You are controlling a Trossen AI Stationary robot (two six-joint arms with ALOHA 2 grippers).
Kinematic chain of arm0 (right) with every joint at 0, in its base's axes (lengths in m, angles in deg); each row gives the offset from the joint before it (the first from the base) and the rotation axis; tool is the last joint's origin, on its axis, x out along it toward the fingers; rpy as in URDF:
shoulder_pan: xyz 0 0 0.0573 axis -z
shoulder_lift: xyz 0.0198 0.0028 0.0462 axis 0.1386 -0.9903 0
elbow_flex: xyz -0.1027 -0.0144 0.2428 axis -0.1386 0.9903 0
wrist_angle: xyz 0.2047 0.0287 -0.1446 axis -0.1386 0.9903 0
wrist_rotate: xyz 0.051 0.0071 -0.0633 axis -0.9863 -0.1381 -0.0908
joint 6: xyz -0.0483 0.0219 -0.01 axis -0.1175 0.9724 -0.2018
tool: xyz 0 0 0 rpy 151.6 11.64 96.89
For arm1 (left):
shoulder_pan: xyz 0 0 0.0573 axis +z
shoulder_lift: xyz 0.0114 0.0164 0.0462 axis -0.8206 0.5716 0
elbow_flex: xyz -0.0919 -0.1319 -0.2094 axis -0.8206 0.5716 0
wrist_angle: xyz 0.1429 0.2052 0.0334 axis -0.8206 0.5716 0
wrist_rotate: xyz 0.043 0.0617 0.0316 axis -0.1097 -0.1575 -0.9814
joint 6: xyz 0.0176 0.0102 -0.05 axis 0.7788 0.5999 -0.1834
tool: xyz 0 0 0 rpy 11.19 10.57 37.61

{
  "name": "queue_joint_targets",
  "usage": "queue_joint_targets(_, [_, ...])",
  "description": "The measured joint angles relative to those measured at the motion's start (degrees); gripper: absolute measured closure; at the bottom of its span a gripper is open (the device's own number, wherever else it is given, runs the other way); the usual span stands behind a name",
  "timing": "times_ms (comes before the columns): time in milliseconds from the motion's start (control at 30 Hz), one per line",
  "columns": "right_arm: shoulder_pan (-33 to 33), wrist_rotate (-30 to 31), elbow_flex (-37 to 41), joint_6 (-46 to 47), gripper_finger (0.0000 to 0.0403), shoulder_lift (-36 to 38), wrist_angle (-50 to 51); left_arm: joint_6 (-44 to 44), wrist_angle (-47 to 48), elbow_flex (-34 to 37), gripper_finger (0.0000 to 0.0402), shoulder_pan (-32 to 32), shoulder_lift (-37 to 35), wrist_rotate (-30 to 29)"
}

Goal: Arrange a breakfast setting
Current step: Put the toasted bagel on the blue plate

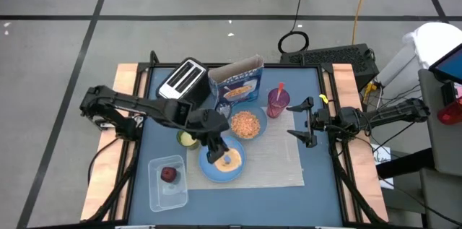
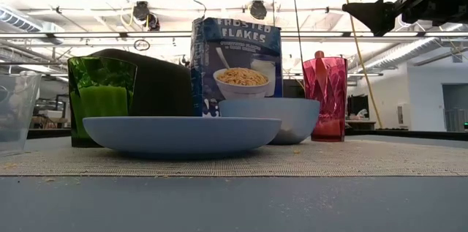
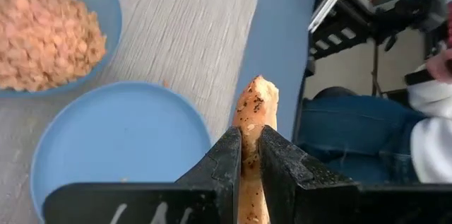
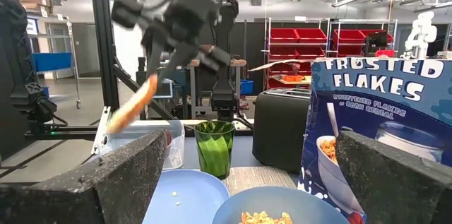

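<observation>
**Bagel half held over the plate**

Left gripper (image 3: 244, 155) pinched nearly shut on half a bagel, held by its edge, the rest running out past the fingertips. Light-blue plate (image 3: 120, 139) lies directly beneath on the placemat (image 3: 191, 33), so the coming move looks to be straight down. Cereal-filled bowl (image 3: 42, 33) just beside the plate. Right gripper (image 1: 307, 122) waits wide open and empty, near the purple cup (image 1: 278, 101).

woven placemat (image 1: 278, 158), glossy plastic cup (image 2: 326, 99)

plate (image 1: 216, 170) on placemat (image 1: 278, 158) | bowl (image 1: 247, 124) behind plate | box (image 1: 237, 83) behind bowl | cup (image 1: 278, 102) right of box
</observation>
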Motion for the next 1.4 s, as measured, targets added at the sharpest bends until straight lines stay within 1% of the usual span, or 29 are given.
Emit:
queue_joint_targets(400, [-0.01, 0.00, 0.00, 0.00, 0.0007, -0.02, 0.01, -3.23, -13.40, 16.38, 0.0360, -0.10, -0.02, -0.01])
queue_joint_targets(700, [-0.02, 0.00, 0.00, -0.01, 0.0007, -0.02, 0.00, -3.22, -25.77, 26.05, 0.0360, 0.37, -0.02, -0.07])
queue_joint_targets(767, [-0.01, 0.00, 0.00, 0.00, 0.0007, -0.02, 0.00, -3.23, -27.80, 27.51, 0.0360, 0.63, -0.02, -0.88])
queue_joint_targets(867, [0.00, 0.00, 0.00, -0.02, 0.0007, -0.02, 0.01, -2.92, -27.68, 28.83, 0.0360, 1.03, -0.02, -2.55])
queue_joint_targets(1233, [-0.01, 0.00, 0.00, -0.01, 0.0007, -0.02, 0.02, -3.17, -28.65, 31.57, 0.0360, 1.52, -0.02, -2.68])
queue_joint_targets(1400, [0.00, 0.00, 0.00, -0.02, 0.0007, -0.02, 0.02, -2.68, -28.78, 31.63, 0.0360, 1.52, -0.02, -2.68])
